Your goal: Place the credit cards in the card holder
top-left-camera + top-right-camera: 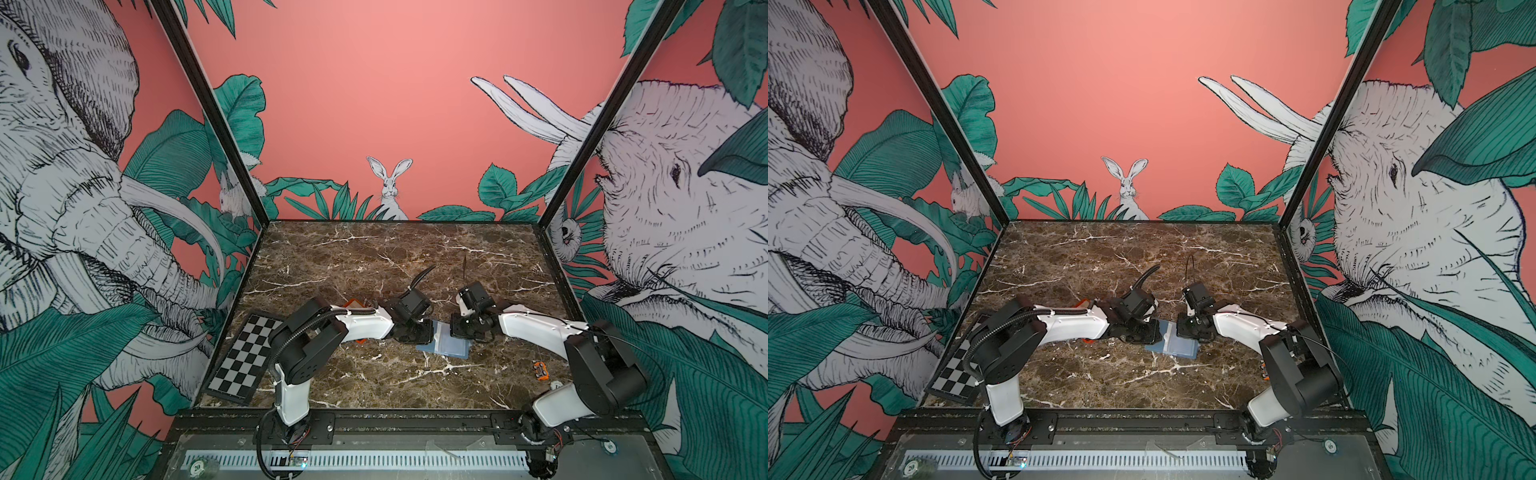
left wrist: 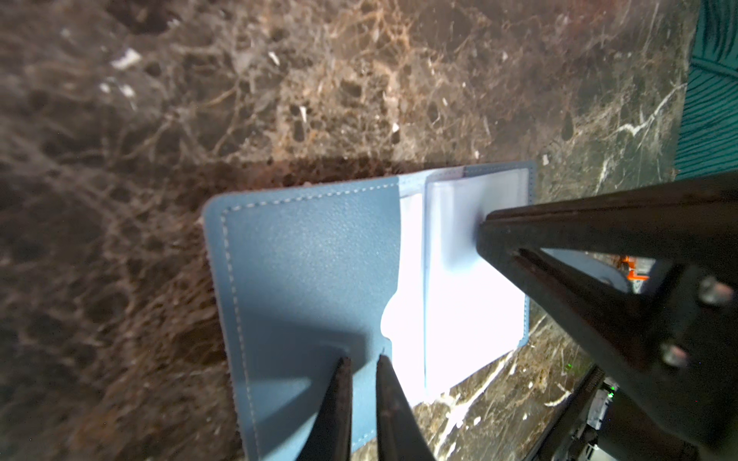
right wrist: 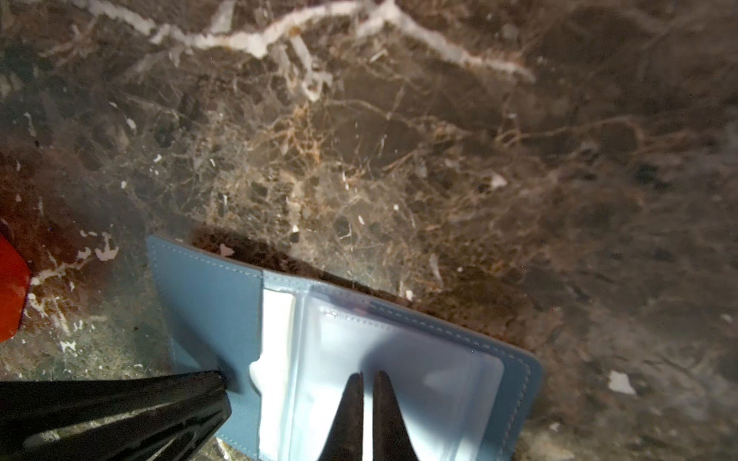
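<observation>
Slate-blue leather-look card holder lies opened flat near the middle of the marble table, a little toward its front edge. The left gripper, fingers almost together and empty, presses its tips on the blue flap. The right gripper, likewise closed on nothing, bears on the clear sleeves. The holder looks light, floppy and liable to slide on polished stone, and its stitched edge seems the firmest hold. No loose credit card can be made out. An orange tray sits half-hidden behind the left arm. A checkerboard panel lines the left edge, and a small orange object lies near the right.
</observation>
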You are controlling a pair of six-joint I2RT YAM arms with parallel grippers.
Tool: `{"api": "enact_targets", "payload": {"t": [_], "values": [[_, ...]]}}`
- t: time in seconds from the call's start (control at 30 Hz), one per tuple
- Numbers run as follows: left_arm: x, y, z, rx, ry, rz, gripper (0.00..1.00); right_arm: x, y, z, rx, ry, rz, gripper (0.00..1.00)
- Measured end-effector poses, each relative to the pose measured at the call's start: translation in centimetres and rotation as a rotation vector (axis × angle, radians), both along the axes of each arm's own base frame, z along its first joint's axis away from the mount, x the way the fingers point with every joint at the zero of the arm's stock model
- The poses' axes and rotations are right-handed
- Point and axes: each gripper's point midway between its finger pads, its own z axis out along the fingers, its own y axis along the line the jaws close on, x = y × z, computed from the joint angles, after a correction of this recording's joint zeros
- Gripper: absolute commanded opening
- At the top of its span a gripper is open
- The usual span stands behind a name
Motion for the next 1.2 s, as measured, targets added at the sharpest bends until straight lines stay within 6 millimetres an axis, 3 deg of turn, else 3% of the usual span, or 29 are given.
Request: {"api": "enact_targets", "payload": {"t": [0.3, 0.6, 0.77, 1.2], "values": [[-0.2, -0.1, -0.1, -0.029, -0.005, 0.002, 0.15, -3.2, -2.3, 1.7, -0.005, -0.030, -0.028, 0.19], [-0.1, -0.2, 0.0, -0.050, -0.010, 0.007, 0.15, -5.8, -5.0, -0.5, -0.110, 0.069, -0.074, 0.14], [-0.1, -0.2, -0.1, -0.056, -0.009, 0.010, 0.16, -5.6, -5.1, -1.1, -0.129, 0.091, -0.081, 0.13], [1.0, 0.5, 0.0, -0.042, -0.018, 0.041, 0.18, -1.5, -4.3, -1.0, -0.146, 0.045, -0.082, 0.10]]}}
